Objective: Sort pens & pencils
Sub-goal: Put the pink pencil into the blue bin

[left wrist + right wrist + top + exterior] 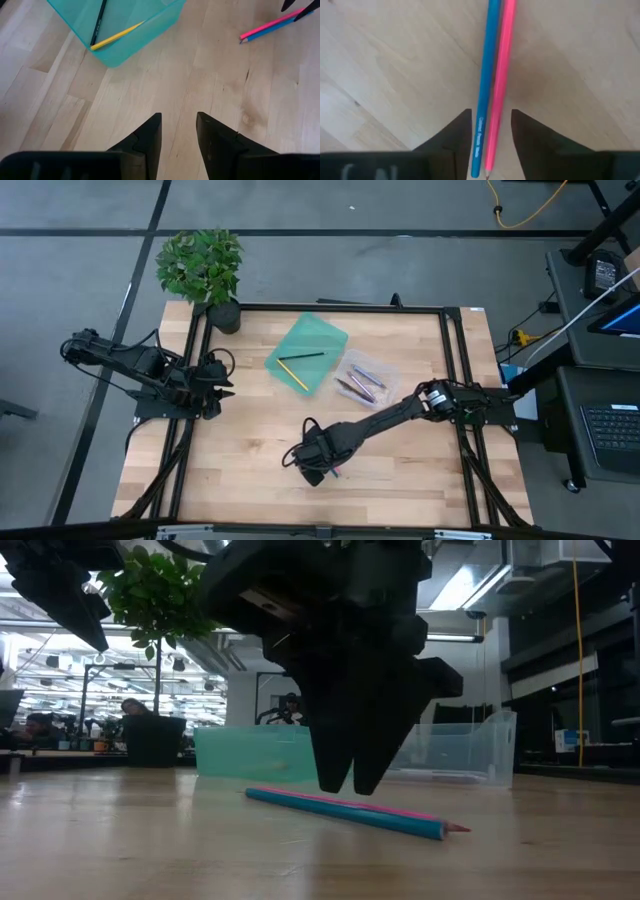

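Fingers of my right gripper [491, 142] hang spread just above the wooden table [240, 450], straddling a blue pencil [486, 80] and a pink pencil [503, 80] that lie side by side, touching along their length, near the table's near edge at its middle. From table height the two fingertips point down over the pair, and I cannot tell whether they touch either stick. Farther back, a teal tray [318, 337] sits tilted near the middle of the table's far half, with a yellow pencil [293, 375] and a black pencil [303, 356] lying in a V inside it. Just to its right stands a clear tray [385, 372] holding several more sticks [360, 382], brownish and lavender as far as I can make out. My left gripper [178, 131] waits at the table's left edge, its fingers slightly apart and holding nothing. A potted plant [203, 272] stands at the far left corner.
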Controlling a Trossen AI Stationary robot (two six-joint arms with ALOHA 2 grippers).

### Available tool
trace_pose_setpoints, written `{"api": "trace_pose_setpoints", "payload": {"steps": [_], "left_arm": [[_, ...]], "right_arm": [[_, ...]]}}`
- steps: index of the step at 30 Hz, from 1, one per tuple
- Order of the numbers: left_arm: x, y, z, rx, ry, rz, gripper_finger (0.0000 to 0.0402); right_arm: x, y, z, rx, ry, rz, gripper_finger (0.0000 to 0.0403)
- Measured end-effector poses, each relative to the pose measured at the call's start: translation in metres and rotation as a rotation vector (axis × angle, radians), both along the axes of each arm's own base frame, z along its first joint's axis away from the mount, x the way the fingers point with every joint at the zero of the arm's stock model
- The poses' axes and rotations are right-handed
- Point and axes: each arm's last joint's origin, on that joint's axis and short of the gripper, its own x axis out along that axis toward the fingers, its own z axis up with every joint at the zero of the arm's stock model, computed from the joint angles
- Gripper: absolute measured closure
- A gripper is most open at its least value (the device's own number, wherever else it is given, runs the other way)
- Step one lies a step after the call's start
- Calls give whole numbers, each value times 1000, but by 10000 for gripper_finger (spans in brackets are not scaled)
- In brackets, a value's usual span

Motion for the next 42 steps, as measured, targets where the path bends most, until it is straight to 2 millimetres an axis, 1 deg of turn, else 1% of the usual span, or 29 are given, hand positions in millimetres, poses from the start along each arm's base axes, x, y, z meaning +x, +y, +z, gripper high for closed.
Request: {"api": "trace_pose_setpoints", "payload": {"steps": [4,9,13,24,33,42], "left_arm": [[0,0,0,0,1,0,286],[0,0,0,0,1,0,286],[0,0,0,0,1,0,286],[0,0,0,0,1,0,286],[0,0,0,0,1,0,286],[0,0,0,0,1,0,286]], "right_arm": [[1,-1,-1,-19,-7,-5,261],[1,-3,-13,-28,-1,-5,275],[-1,-3,-18,-28,-6,-7,286],[-2,-4,-20,-31,4,-8,313],[-2,-6,-21,-46,16,-15,350],[-3,-7,-21,-52,20,-15,351]]}}
